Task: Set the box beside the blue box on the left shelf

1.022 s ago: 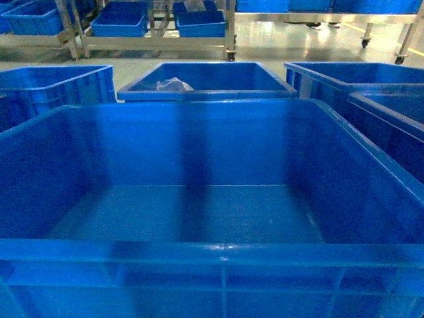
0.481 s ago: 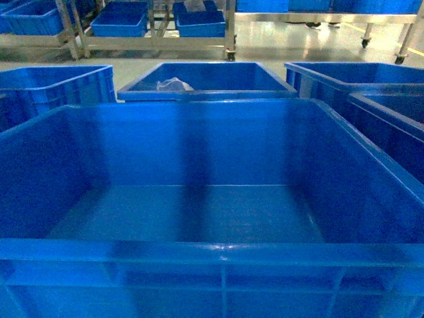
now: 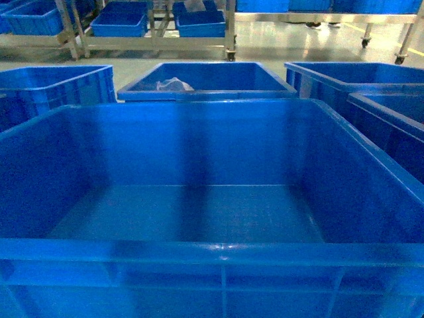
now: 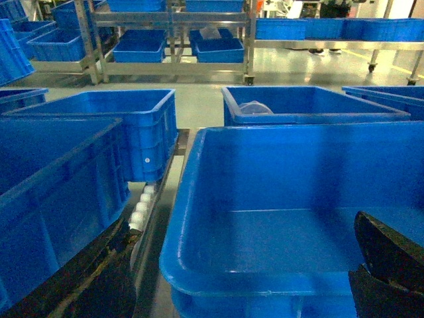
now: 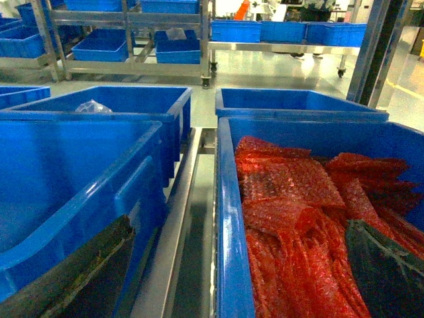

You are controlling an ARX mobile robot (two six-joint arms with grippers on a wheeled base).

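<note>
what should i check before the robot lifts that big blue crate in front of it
1. Crate empty: ok, bare floor.
2. Left claw grip on crate: cannot tell, only dark finger parts at the frame edges.
3. Right claw grip: cannot tell, same.
4. Gaps to neighbours: ok, left crate and crate of red wrap both stand apart.
5. Crate level: ok, front rim looks horizontal.
6. Target spot on shelf: cannot tell, not clearly shown.

Ahead of you a glossy pale floor [image 3: 298, 46], wheeled metal racks [image 3: 228, 30] holding blue bins [image 3: 119, 23], bright overhead glare.
</note>
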